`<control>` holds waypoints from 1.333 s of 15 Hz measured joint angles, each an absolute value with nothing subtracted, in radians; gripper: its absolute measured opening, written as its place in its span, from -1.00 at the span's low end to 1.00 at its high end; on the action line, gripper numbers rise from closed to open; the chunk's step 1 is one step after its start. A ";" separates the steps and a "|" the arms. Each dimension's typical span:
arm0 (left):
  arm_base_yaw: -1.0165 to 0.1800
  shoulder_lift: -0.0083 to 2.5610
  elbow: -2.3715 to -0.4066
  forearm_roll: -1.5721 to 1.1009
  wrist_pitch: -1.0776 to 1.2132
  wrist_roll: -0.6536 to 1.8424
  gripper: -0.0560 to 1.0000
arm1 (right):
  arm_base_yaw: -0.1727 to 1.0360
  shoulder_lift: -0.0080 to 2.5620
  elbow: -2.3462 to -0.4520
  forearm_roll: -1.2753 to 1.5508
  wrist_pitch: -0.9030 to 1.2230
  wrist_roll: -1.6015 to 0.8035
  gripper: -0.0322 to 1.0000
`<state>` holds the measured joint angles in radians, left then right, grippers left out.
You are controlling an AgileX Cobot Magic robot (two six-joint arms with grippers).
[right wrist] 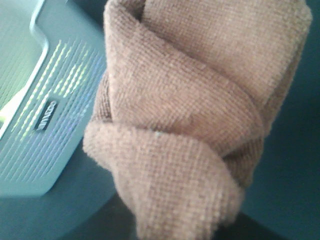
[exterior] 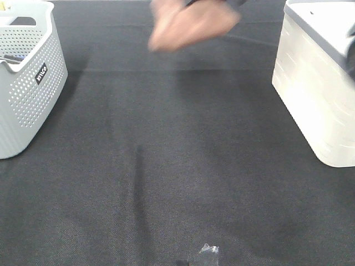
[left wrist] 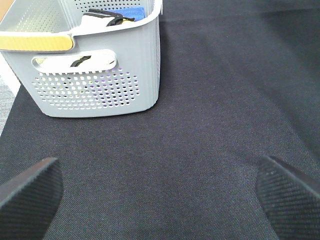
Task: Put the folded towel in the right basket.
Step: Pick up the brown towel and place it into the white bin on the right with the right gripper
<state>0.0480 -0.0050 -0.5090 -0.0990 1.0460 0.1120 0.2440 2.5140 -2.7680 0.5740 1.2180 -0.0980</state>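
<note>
Folded brown terry towel [exterior: 188,25] is held aloft over the far middle of the black fabric mat [exterior: 177,166]. The right gripper's jaws are hidden behind it, so a pinch is only inferred. White plastic basket [exterior: 316,83] lies off to the towel's right, on the right arm's side; left gripper [left wrist: 160,196] is spread wide, nothing held

On dark fabric tabletop [exterior: 177,166]: grey perforated basket [exterior: 28,83] left, white basket [exterior: 316,94] right.
</note>
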 joint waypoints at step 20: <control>0.048 -0.005 -0.509 -0.099 1.046 0.112 0.95 | -0.188 2.176 -2.247 0.026 1.224 -0.083 0.60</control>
